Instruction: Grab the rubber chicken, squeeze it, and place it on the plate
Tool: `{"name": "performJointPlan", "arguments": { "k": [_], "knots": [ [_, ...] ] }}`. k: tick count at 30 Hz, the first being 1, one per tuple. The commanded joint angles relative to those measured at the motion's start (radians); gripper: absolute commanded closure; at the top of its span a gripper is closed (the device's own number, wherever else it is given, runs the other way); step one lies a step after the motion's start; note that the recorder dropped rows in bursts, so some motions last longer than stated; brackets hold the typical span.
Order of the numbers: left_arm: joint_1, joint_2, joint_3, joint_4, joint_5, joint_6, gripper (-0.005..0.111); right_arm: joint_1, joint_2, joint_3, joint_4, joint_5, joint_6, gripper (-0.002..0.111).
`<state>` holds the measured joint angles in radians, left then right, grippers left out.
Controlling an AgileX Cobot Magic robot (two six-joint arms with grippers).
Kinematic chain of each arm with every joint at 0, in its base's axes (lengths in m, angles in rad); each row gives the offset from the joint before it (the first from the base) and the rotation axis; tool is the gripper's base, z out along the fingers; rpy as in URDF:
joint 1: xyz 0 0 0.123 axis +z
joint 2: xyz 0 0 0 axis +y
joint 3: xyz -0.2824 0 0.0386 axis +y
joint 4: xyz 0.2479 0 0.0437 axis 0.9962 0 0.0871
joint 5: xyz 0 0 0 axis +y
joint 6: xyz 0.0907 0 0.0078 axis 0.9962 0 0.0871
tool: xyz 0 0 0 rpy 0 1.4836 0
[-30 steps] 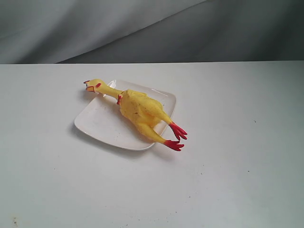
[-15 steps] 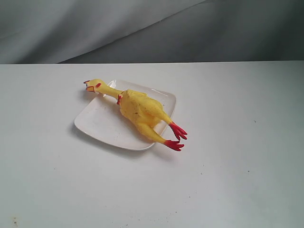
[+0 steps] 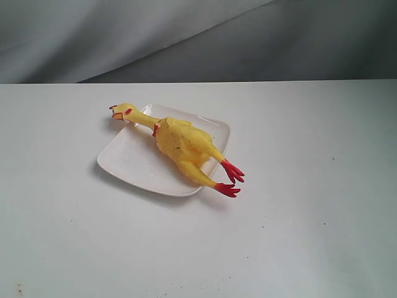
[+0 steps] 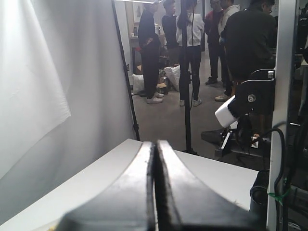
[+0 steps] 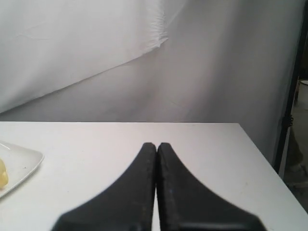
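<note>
The yellow rubber chicken (image 3: 180, 144) lies diagonally across the white square plate (image 3: 127, 158), its head past the plate's far corner and its red feet overhanging the near right edge. No gripper shows in the exterior view. My left gripper (image 4: 156, 142) is shut with nothing in it, raised over the table's edge and facing away from the plate. My right gripper (image 5: 157, 144) is shut and holds nothing, low over the table; a corner of the plate (image 5: 19, 161) and a sliver of the chicken (image 5: 3, 174) show at that view's edge.
The white table (image 3: 298, 186) runs back to a grey cloth backdrop (image 3: 198, 37). In the left wrist view, people (image 4: 192, 43), light stands and another robot arm (image 4: 245, 103) stand beyond the table's edge.
</note>
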<state>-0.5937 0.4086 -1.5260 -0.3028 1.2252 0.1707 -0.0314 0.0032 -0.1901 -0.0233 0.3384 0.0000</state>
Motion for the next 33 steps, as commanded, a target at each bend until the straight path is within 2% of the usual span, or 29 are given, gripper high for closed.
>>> {"name": "performJointPlan", "arguments": {
  "k": [1, 7, 18, 33],
  "knots": [
    [-0.003, -0.002, 0.002, -0.004, -0.004, -0.010, 0.107, -0.007, -0.003, 0.096, -0.002, -0.113, 0.008, 0.108],
    [-0.003, -0.002, 0.002, -0.004, -0.004, -0.010, 0.107, -0.007, -0.003, 0.190, 0.012, -0.179, 0.008, 0.108],
    [-0.003, -0.002, 0.002, -0.004, -0.004, -0.010, 0.107, -0.007, -0.003, 0.190, 0.008, 0.000, 0.000, 0.108],
    [-0.003, -0.002, 0.002, -0.004, -0.004, -0.010, 0.107, -0.007, -0.003, 0.190, 0.013, 0.004, 0.014, 0.108]
  ]
}}
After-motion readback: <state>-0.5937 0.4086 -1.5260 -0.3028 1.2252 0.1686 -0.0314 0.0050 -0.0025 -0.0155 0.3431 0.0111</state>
